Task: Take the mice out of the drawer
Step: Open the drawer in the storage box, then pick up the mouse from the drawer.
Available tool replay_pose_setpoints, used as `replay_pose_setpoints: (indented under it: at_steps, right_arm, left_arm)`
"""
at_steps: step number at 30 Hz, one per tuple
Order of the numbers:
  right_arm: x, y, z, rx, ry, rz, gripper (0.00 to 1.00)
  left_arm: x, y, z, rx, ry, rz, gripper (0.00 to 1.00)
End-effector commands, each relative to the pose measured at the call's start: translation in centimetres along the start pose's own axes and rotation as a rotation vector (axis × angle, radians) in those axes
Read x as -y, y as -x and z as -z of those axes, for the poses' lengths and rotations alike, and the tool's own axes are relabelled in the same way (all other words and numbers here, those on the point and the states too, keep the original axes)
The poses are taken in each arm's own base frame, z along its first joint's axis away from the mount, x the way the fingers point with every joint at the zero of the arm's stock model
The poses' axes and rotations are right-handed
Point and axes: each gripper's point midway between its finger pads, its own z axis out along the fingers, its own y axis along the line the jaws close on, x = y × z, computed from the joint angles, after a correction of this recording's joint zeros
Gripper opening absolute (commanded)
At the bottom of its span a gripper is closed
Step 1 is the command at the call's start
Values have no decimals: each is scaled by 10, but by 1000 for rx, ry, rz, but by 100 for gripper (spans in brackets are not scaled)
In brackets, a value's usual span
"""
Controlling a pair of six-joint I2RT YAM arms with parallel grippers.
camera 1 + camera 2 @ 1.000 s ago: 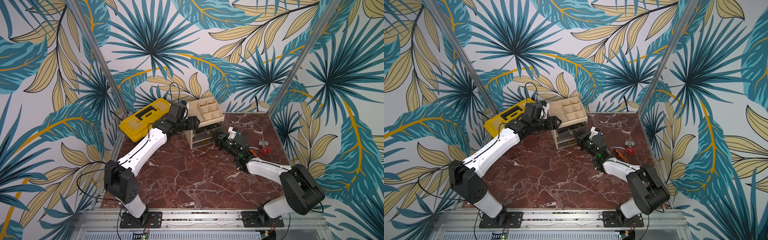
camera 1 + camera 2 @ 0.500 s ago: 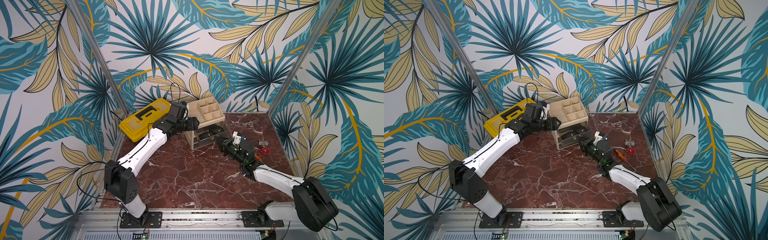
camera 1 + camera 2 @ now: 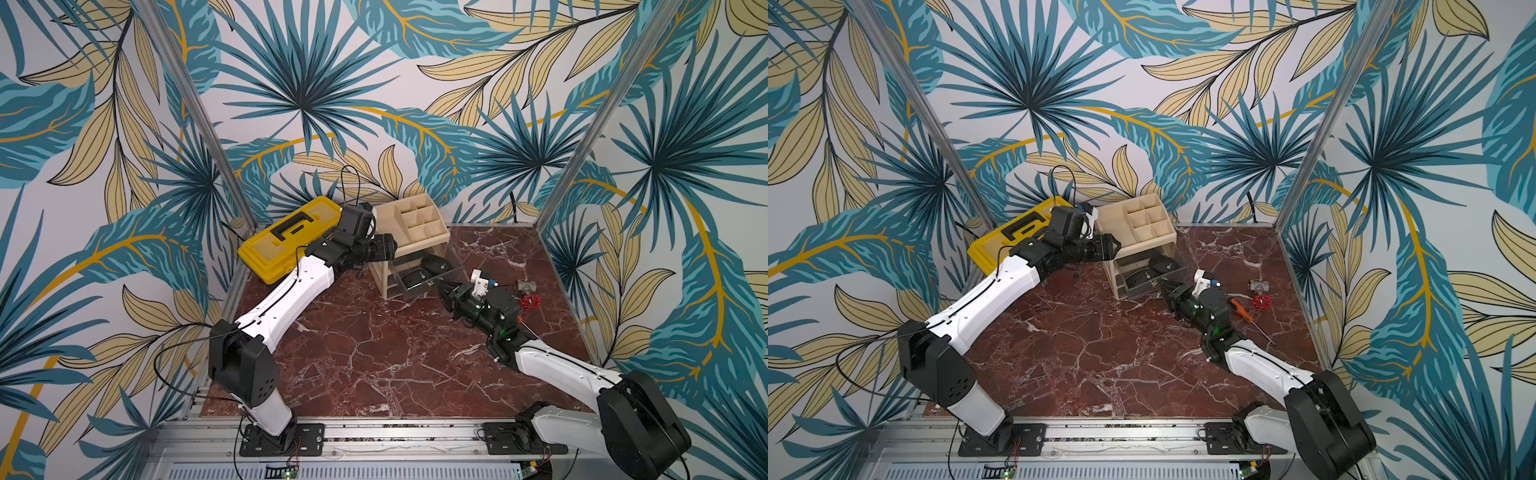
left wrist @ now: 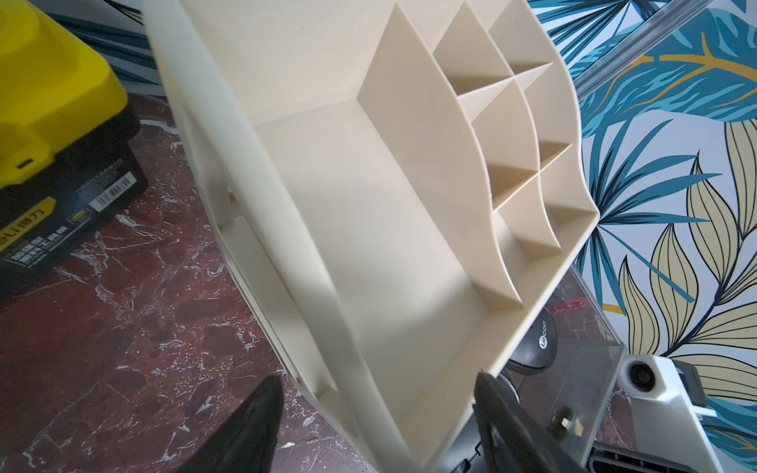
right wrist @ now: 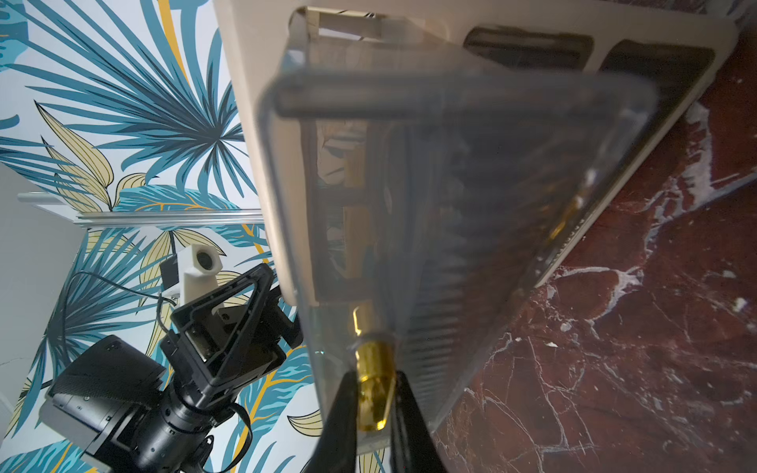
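Judging the mice [image 3: 417, 275] light, rigid and slick-domed, I'd pinch each across its flanks. They lie in the clear drawer [image 3: 451, 268], mid-frame in both top views. My right gripper [image 5: 373, 383] pinches its gold knob [image 5: 372, 360]. My left gripper [image 4: 377, 381] stands spread around the beige organizer [image 4: 368, 204]. The drawer's walls crowd them, and open marble table [image 3: 374, 353] lies lower in frame.

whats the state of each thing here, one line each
drawer, pulled out
mice, two showing, in the drawer
right pincer, shut on the drawer knob
left pincer, jaws wide astride the organizer, grip unclear
toolbox, lid shut
screwdriver, lying on the table
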Motion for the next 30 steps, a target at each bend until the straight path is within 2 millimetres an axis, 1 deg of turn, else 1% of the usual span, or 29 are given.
replay_pose_setpoints:
  at_steps: [1, 5, 8, 11, 15, 18, 19, 22, 26, 30]
  right_arm:
    - [28, 0, 9, 6, -86, 15, 10]
    - [32, -1, 12, 3, -92, 3, 9]
    - [34, -1, 14, 5, -93, -1, 9]
    - [35, -2, 16, -1, -99, 0, 10]
    - [36, -2, 18, -6, -110, 13, 9]
    - [36, 0, 18, -1, -109, 12, 9]
    - [36, 1, 17, -3, -105, 13, 9]
    - [33, 2, 16, -9, -99, 10, 9]
    - [29, 2, 13, -18, -92, 13, 9]
    - [28, 1, 10, -37, -93, 14, 9]
  left_arm:
    - [11, 19, 8, 41, -12, -21, 76]
    - [13, 21, 10, 46, -17, -22, 76]
    - [11, 28, 17, 67, 8, -37, 76]
    - [14, 38, 31, 78, 34, -101, 78]
    - [28, 46, 59, 80, 6, -258, 85]
    - [49, 37, 79, 29, -98, -396, 89]
    - [58, 28, 83, -12, -148, -445, 89]
    - [70, 6, 87, -120, -172, -565, 89]
    - [76, -20, 73, -243, -152, -681, 87]
    - [90, -40, 61, -335, -196, -753, 87]
